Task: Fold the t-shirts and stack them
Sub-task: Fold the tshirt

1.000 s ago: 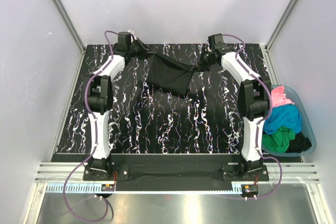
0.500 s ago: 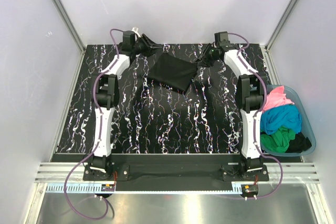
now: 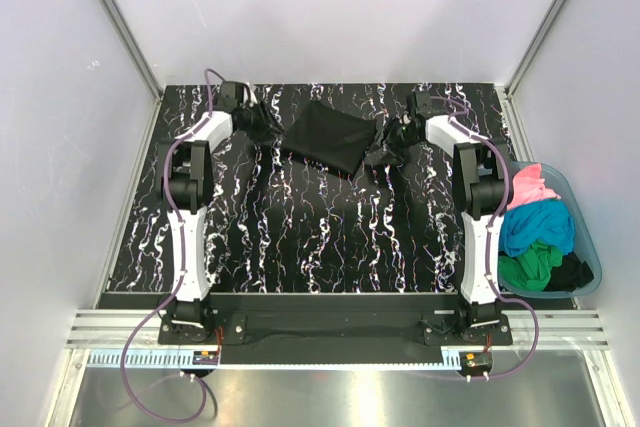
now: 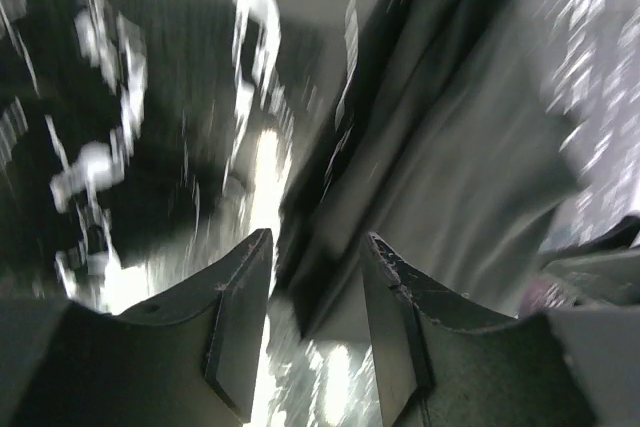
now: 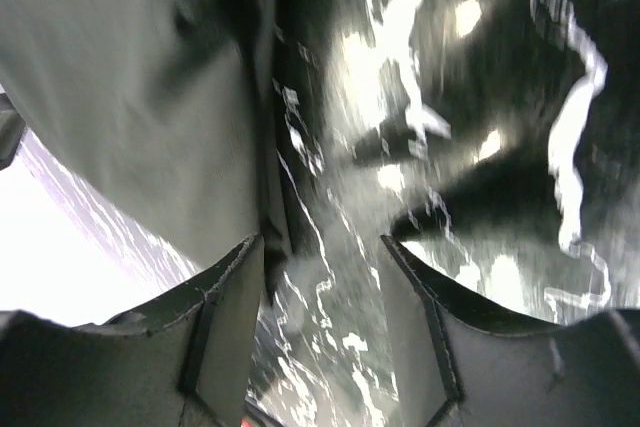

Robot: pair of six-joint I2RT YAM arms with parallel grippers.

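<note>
The black t-shirt [image 3: 325, 135] lies folded in a rough rectangle on the far middle of the table. My left gripper [image 3: 262, 119] is just off its left edge and stands open. In the left wrist view the shirt [image 4: 450, 147] spreads ahead and to the right of the left gripper [image 4: 317, 239], and one corner of it shows low between the fingers. My right gripper [image 3: 385, 152] is open at the shirt's right corner. In the right wrist view the cloth [image 5: 130, 97] lies to the left of the right gripper [image 5: 320, 242], with bare table between the fingers.
A translucent teal tub [image 3: 590, 247] stands off the table's right edge, holding a pink shirt [image 3: 530, 187], a turquoise-blue shirt [image 3: 540, 227] and a green shirt [image 3: 530, 265]. The black marbled table [image 3: 300, 237] is walled in by white panels at the back and both sides.
Both grippers have opened and let go of the black shirt, which hung between them and now lies flat. Both arms have drawn slightly back and down.
</note>
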